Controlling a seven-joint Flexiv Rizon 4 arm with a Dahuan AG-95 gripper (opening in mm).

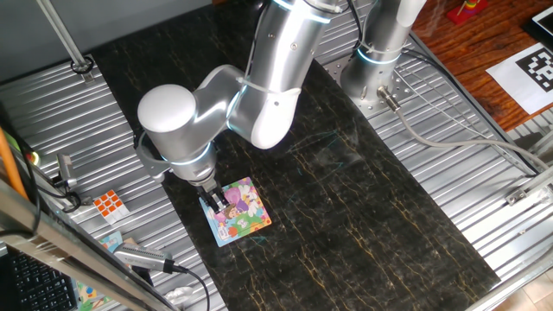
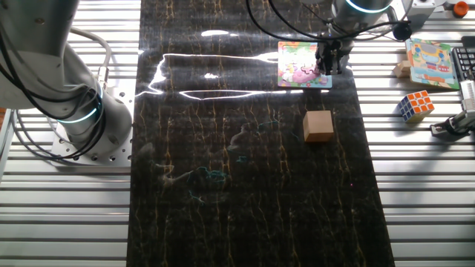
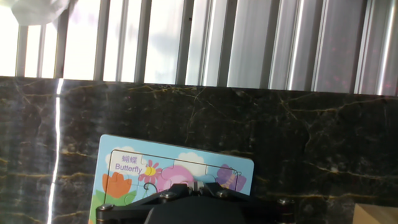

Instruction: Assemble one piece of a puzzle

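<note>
My hand view reads "Butterfly" on the puzzle (image 3: 176,173) — neither fixed view resolves that. The other fixed view alone shows a tan cube (image 2: 318,125) on the dark mat (image 2: 252,163) near the board. My gripper (image 1: 211,202) is down at the puzzle's edge — fingers together, and the piece isn't visible.
</note>
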